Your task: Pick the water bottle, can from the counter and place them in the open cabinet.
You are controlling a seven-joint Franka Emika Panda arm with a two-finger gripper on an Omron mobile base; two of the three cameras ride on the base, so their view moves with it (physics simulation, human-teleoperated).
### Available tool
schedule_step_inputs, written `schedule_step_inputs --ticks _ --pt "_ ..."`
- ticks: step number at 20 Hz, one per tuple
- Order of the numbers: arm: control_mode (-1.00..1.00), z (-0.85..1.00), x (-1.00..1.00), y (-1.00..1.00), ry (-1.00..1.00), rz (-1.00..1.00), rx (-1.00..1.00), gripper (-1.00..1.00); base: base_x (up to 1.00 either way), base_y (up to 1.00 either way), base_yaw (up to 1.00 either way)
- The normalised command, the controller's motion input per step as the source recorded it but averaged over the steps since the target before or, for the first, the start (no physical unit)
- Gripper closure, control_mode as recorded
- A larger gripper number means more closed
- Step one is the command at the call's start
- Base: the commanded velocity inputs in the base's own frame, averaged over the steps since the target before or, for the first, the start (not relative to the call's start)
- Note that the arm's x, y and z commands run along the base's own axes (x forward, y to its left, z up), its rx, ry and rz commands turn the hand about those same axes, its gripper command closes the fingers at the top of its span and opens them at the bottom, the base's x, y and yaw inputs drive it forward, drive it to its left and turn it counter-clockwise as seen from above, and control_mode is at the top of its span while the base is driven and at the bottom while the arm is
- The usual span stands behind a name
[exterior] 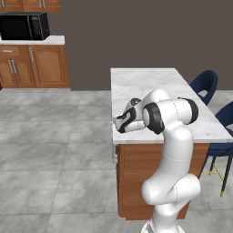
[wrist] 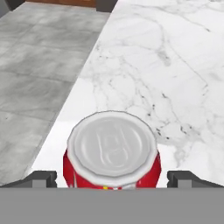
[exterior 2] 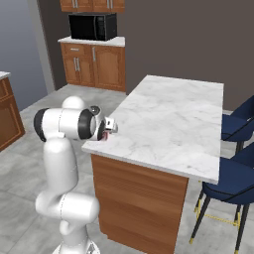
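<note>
The can (wrist: 113, 153), red with a silver top, stands upright near the left edge of the white marble counter (wrist: 166, 65). Seen from above in the hand view, my gripper (wrist: 113, 179) is open. One dark fingertip (wrist: 41, 178) shows on each side of the can, with a small gap to it. In the right base view the hand hangs over the counter's (exterior 2: 168, 114) near left corner, and a sliver of the red can (exterior 2: 103, 138) shows under it. In the left base view the hand (exterior: 129, 119) sits at the counter's (exterior: 150, 86) front left corner. The water bottle and the open cabinet are out of view.
Blue stools (exterior 2: 238, 124) stand along the counter's right side. A microwave (exterior: 25, 26) rests on low wooden cabinets (exterior: 34, 66) at the far wall. Grey tiled floor (wrist: 39, 65) drops away just left of the can.
</note>
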Motion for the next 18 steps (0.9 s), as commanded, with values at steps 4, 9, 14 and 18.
schedule_step_inputs --ticks 4,9,14,18 --pt "-1.00 -0.16 0.18 0.04 0.05 0.00 0.00 -1.00 0.00 0.00 0.00" --pt "-1.00 -0.27 0.02 0.05 0.15 0.00 0.00 1.00 0.00 0.00 0.00" --pt "-1.00 -0.11 -0.05 0.00 0.12 0.00 0.00 1.00 0.00 0.00 0.00" --pt "-1.00 0.00 -0.19 0.00 -0.02 -0.01 0.00 1.00 0.00 0.00 0.00"
